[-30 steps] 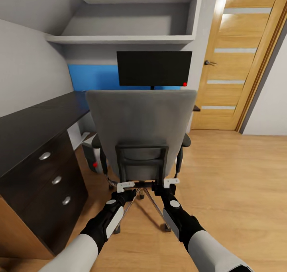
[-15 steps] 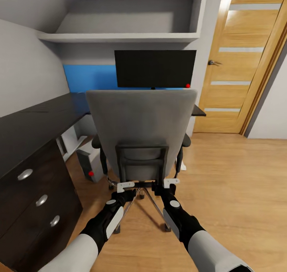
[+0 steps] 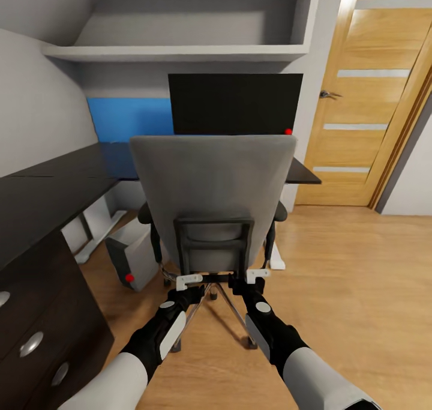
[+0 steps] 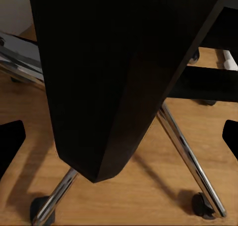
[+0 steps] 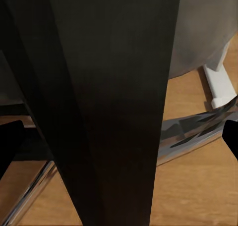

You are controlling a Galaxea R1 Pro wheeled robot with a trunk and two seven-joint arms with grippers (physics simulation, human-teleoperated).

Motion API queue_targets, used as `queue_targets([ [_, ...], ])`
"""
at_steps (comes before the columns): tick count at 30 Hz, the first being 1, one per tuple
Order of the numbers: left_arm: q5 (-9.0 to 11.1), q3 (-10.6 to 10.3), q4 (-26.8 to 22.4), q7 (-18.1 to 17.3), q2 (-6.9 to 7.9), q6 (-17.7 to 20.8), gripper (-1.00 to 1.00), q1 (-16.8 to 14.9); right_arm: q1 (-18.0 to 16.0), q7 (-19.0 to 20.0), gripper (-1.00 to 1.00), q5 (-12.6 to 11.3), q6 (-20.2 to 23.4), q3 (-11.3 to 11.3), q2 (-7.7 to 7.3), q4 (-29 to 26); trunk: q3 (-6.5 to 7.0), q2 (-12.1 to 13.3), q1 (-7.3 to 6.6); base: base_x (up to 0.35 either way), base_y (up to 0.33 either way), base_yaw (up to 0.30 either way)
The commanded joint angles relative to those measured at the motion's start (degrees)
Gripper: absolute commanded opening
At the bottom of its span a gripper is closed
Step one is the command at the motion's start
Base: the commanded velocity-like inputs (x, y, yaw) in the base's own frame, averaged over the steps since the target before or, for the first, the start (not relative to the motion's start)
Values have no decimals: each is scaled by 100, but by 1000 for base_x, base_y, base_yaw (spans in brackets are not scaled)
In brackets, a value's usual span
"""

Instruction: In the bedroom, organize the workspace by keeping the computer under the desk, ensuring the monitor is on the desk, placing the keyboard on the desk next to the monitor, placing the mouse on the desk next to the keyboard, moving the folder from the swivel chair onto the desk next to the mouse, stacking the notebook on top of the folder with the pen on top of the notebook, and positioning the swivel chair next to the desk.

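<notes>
One swivel chair (image 3: 213,188), one monitor (image 3: 235,104), one computer (image 3: 133,260), one desk (image 3: 54,188), one door (image 3: 375,98).

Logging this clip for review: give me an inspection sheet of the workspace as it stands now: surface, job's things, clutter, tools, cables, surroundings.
Surface: desk, glossy black top with a blue back panel; the part in view is bare.
Job's things: monitor stands on the desk behind the swivel chair, whose back faces the camera; computer stands on the floor under the desk, red light showing. The chair's seat is hidden by its back.
Clutter: nothing seen.
Tools: left tool and right tool are both at the black frame low on the chair's back; whether they are shut on it cannot be told.
Cables: nothing seen.
Surroundings: wooden door, grey wall shelf, wooden floor.
</notes>
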Motion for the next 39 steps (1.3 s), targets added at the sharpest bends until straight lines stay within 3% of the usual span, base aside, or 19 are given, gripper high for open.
queue_targets([
  [1,64,-20,-6,36,0,21,100,0,-9,-26,100,5,-25,37,0,-11,-4,-2,2,320,0,0],
  [7,62,-20,-6,36,0,22,100,0,-9,-26,100,5,-25,38,0,-11,-4,-2,2,310,0,0],
  [21,64,-20,-6,36,0,22,100,0,-9,-25,100,5,-25,39,0,-11,-4,-2,2,112,-16,0],
  [39,64,-20,-6,36,0,22,100,0,-9,-21,100,5,-25,37,0,-11,-4,-2,2,15,-4,0],
])
